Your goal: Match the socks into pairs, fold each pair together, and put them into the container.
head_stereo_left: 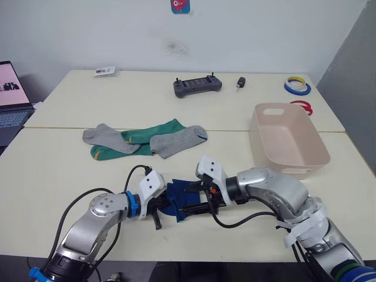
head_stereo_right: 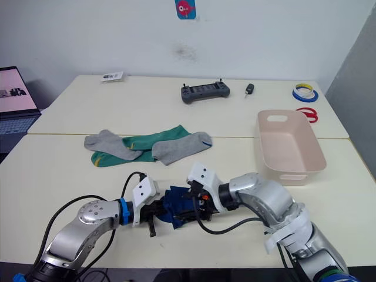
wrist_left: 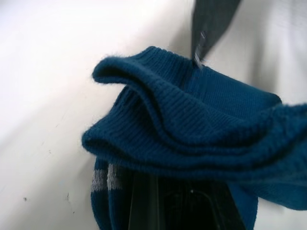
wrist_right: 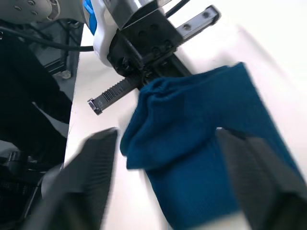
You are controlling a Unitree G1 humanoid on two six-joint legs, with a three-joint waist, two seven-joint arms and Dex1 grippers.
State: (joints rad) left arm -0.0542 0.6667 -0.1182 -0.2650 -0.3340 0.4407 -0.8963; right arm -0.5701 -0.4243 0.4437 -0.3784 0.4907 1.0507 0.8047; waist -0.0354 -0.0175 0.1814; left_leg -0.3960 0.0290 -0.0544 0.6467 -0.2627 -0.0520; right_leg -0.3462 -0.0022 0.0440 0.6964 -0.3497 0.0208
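A bunched dark blue sock [head_stereo_left: 175, 198] lies near the table's front edge, between my two grippers. My left gripper [head_stereo_left: 165, 207] is shut on its crumpled end, and the fabric [wrist_left: 192, 129] drapes over its fingers. My right gripper [head_stereo_left: 190, 202] faces it from the right, open, with one finger on each side of the sock [wrist_right: 192, 139]. Farther back, two grey socks [head_stereo_left: 106, 138] [head_stereo_left: 179, 141] lie across two green socks [head_stereo_left: 154, 131]. The pinkish-beige container [head_stereo_left: 296, 171] stands at the right, with nothing in it.
At the back of the table are a dark handheld controller [head_stereo_left: 197, 86], a small black object [head_stereo_left: 240, 83], a card [head_stereo_left: 105, 71] and tape rolls [head_stereo_left: 297, 86] [head_stereo_left: 302, 106]. A laptop [head_stereo_left: 12, 97] sits at the far left.
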